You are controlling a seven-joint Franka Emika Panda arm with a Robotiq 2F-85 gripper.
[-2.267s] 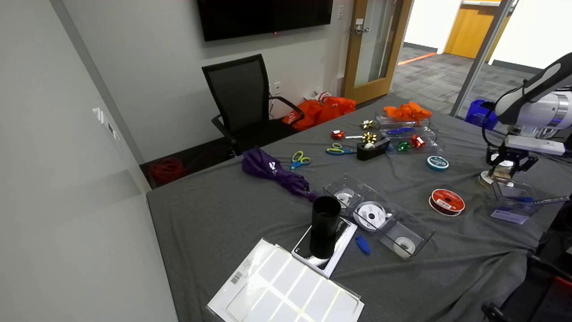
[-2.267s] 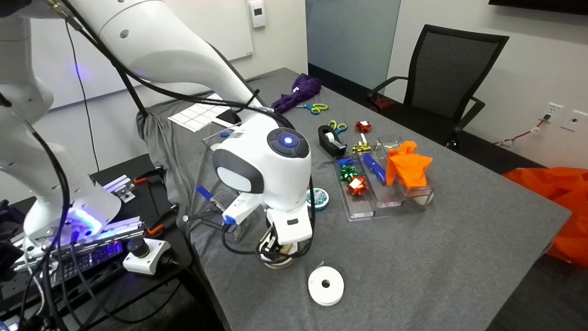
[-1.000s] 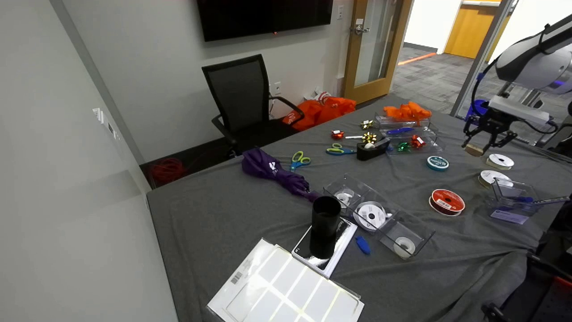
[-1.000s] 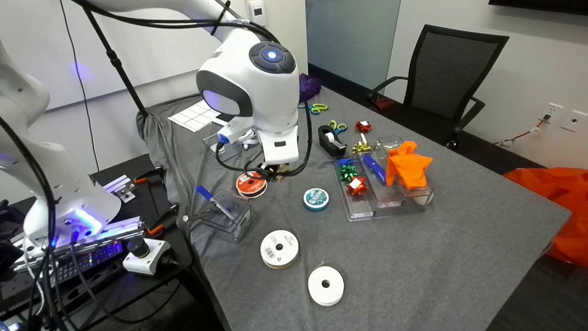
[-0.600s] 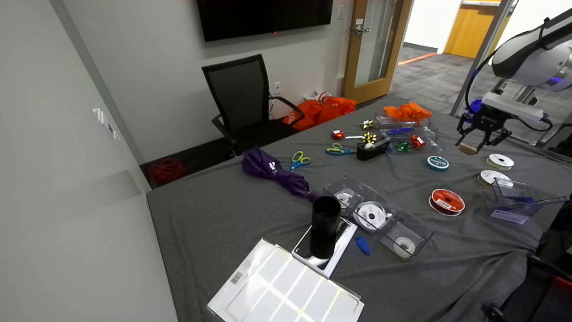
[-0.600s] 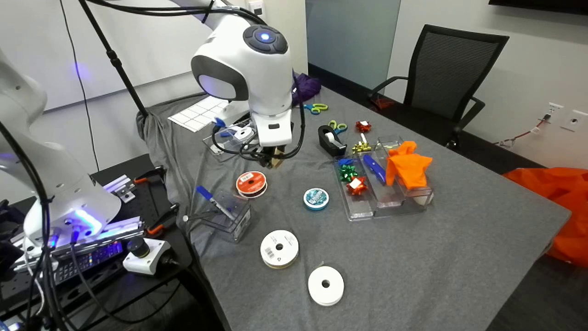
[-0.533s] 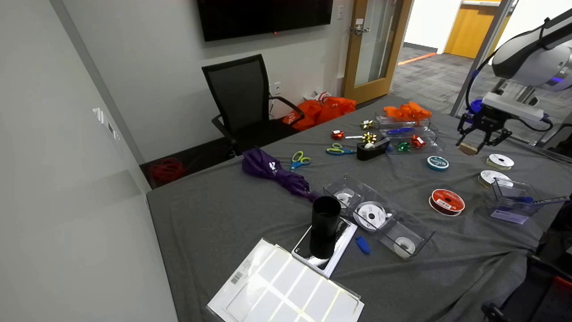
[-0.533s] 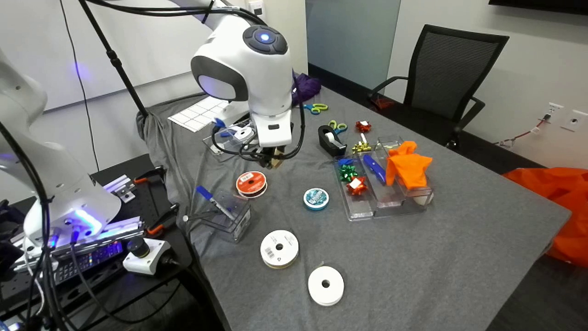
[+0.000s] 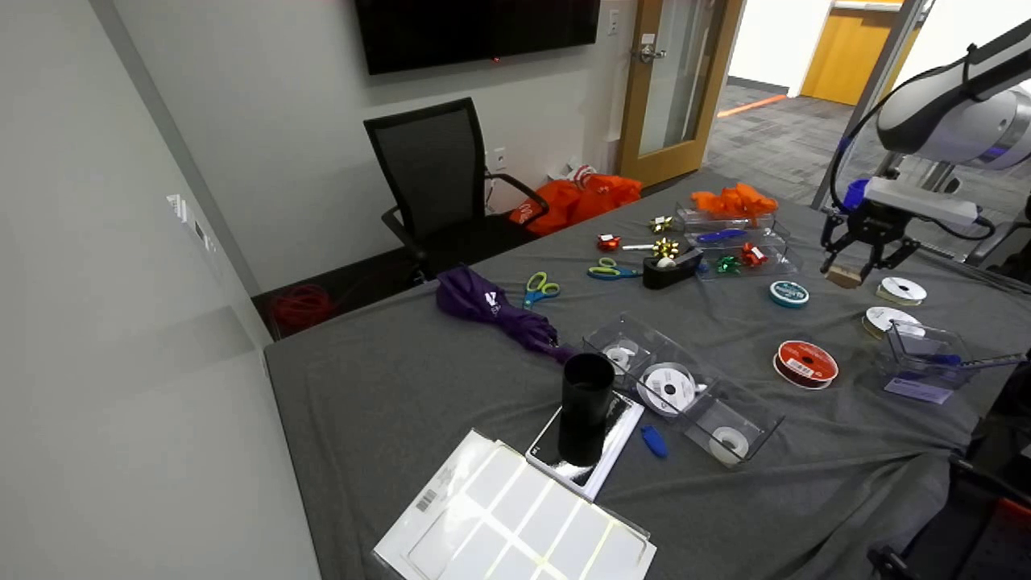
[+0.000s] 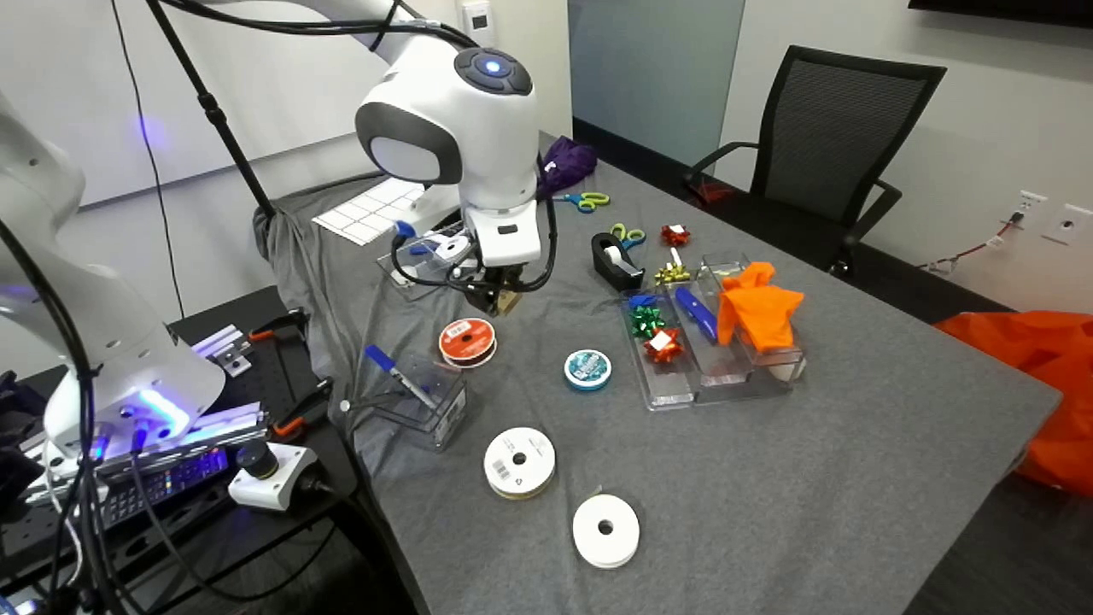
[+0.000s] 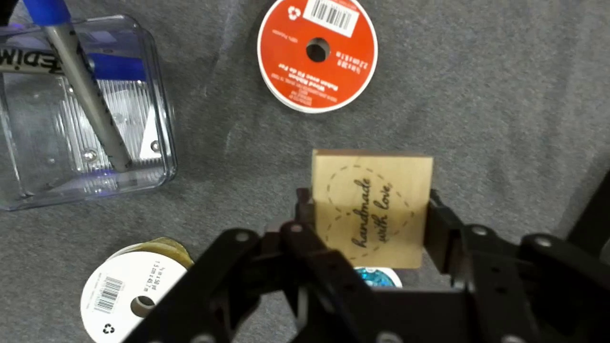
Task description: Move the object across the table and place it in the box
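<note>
A square wooden block marked "handmade with love" is held between the fingers of my gripper in the wrist view. The fingers touch its two sides. The gripper and the block are up above the table in an exterior view. They also show below the white wrist in an exterior view, gripper and block. The box, a small clear plastic container with markers in it, stands at the upper left of the wrist view. It shows in both exterior views, apart from the gripper.
A red ribbon spool, white spools and a teal spool lie near the box. A long clear divided tray holds rolls. A clear tiered organizer holds bows and orange cloth. A tape dispenser stands beyond.
My gripper has risen with the block from over the white spool beside the box and moved away, past the red spool. In the last half second it has shifted only slightly.
</note>
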